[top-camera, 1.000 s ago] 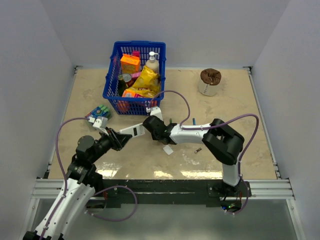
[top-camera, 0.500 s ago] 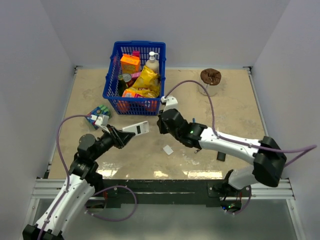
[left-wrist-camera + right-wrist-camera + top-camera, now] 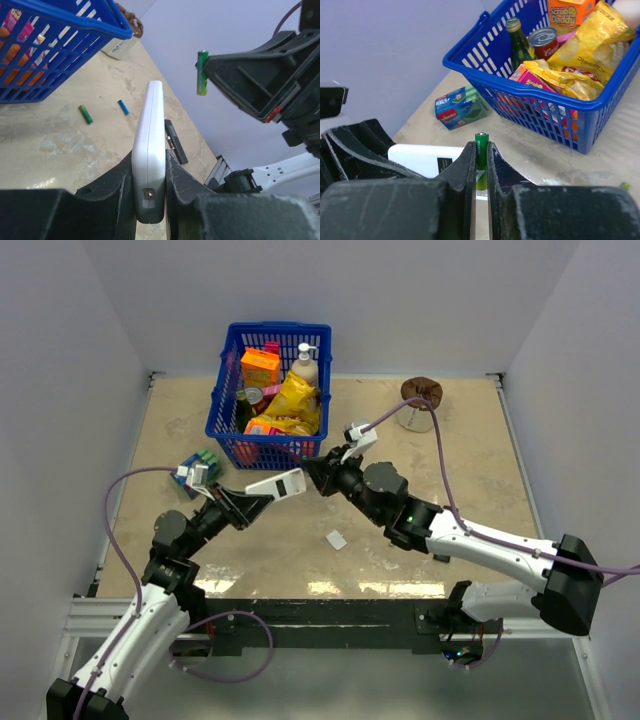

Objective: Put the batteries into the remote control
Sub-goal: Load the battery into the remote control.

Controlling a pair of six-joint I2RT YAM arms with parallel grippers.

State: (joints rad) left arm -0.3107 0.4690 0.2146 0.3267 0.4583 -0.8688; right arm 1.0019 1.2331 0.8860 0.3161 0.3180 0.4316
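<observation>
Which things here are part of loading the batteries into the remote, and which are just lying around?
For the job:
white remote, in the left claw
green battery, in the right claw
loose green cell
blue cell

Just lying about:
blue basket
sponge pack
black remote
brown-topped roll

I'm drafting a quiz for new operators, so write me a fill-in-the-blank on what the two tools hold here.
1. The left tool is shut on a flat rectangular remote control coloured ____.
2. The right tool is shut on a thin cylindrical battery coloured ____.
3. Behind them stands a plastic mesh basket coloured ____.
Missing words: white; green; blue.
</observation>
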